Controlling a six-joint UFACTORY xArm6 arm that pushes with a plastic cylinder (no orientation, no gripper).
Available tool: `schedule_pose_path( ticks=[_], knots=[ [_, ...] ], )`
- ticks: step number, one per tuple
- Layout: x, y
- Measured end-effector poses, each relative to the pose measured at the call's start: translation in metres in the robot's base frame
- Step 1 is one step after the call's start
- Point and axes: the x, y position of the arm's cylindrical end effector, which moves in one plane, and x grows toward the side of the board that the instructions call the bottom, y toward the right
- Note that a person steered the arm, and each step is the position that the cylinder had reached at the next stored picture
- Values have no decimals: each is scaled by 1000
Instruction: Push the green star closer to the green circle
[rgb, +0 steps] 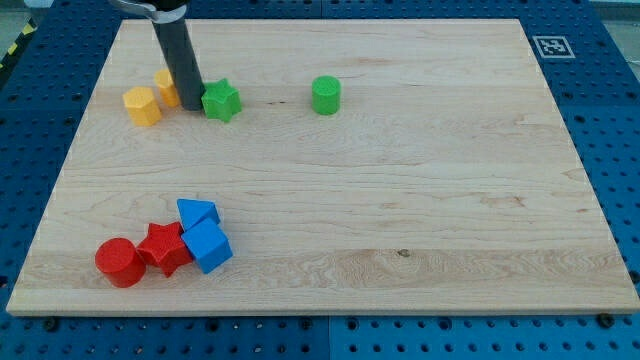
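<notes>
My tip (192, 106) sits just left of the star (221, 101); no claw shows, so I cannot tell its state. An off-centre shove could spin it past the circle (325, 95).

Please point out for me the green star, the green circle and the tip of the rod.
green star (221, 101), camera view, on its top face.
green circle (325, 94), camera view, on the middle of its body.
my tip (192, 105), camera view, at the rod's very end, just left of the green star.
</notes>
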Motion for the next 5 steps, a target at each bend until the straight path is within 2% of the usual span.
schedule_pose_path(
  ticks=[3, 4, 5],
  knots=[
    [0, 119],
    [3, 132],
    [44, 113]
  ],
)
